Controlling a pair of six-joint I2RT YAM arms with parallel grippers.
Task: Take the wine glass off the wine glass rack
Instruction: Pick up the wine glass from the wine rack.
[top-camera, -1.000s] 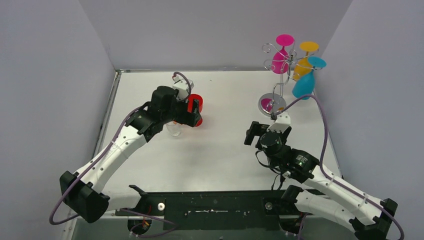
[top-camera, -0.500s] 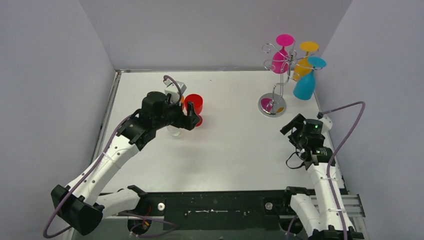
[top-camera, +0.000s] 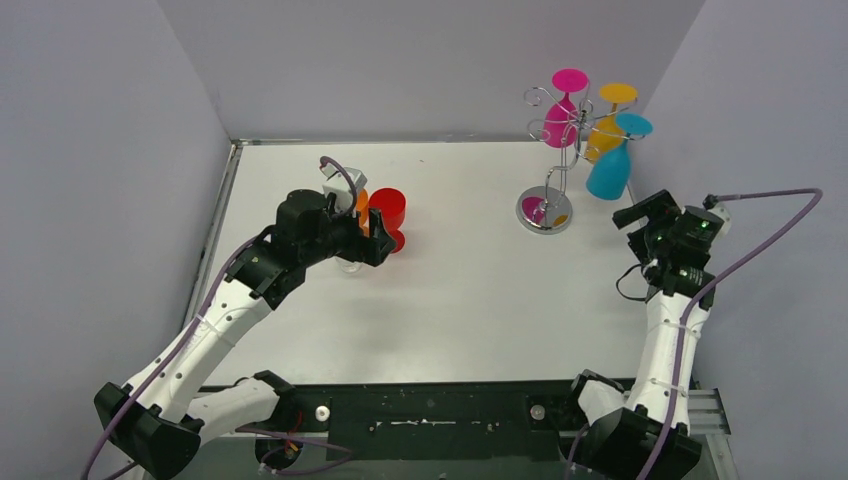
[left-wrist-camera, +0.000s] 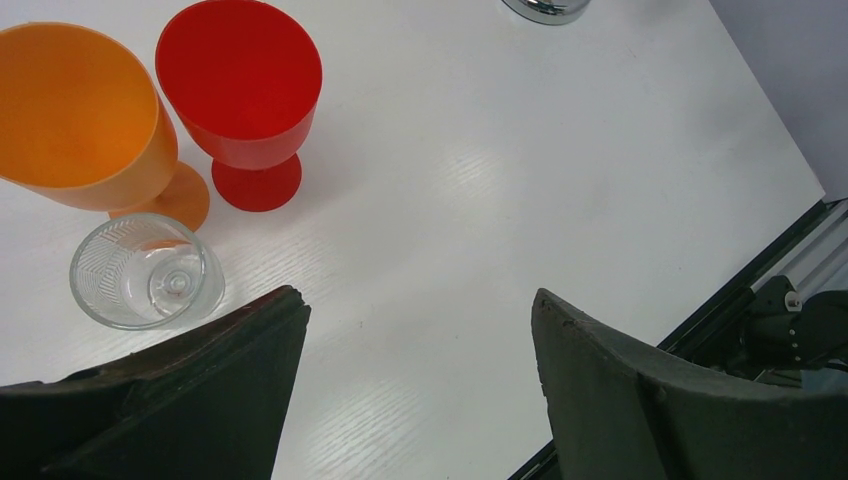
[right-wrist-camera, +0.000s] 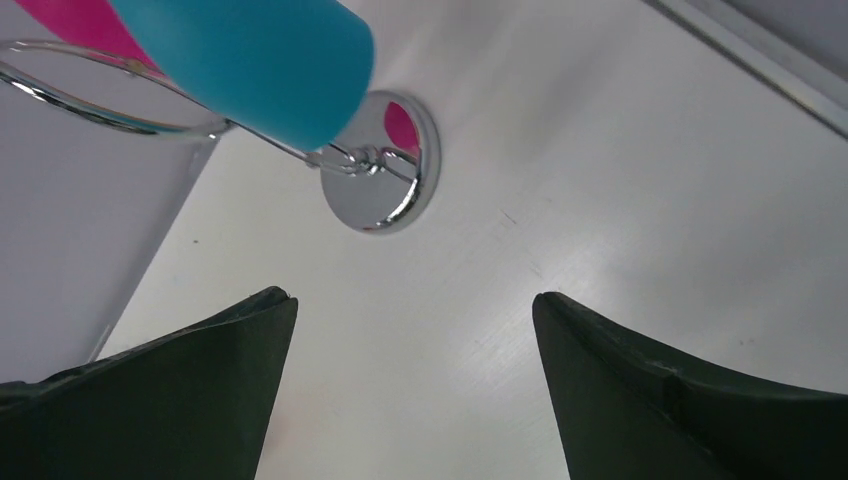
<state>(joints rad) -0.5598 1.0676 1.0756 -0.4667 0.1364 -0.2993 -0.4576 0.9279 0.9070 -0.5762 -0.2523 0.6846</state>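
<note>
While blue wine glass (top-camera: 608, 170) hangs bowl-down, foot caught in hook of wine glass rack (top-camera: 530, 210) at far right of table (top-camera: 470, 290), beside pink glass (top-camera: 562, 120) and yellow glass (top-camera: 604, 135), right fingers (right-wrist-camera: 150, 390) stand wide, empty, just short of its bowl. Left fingers (left-wrist-camera: 160, 400) wide too, empty, above clear glass (left-wrist-camera: 147, 272), orange cup (left-wrist-camera: 75, 120), red cup (left-wrist-camera: 240, 80). Blue glass looks plastic: light, stiff, smooth, likely slippery. Best hold: across bowl, then lift, slide foot out of hook. Rack slim; may tip.
</note>
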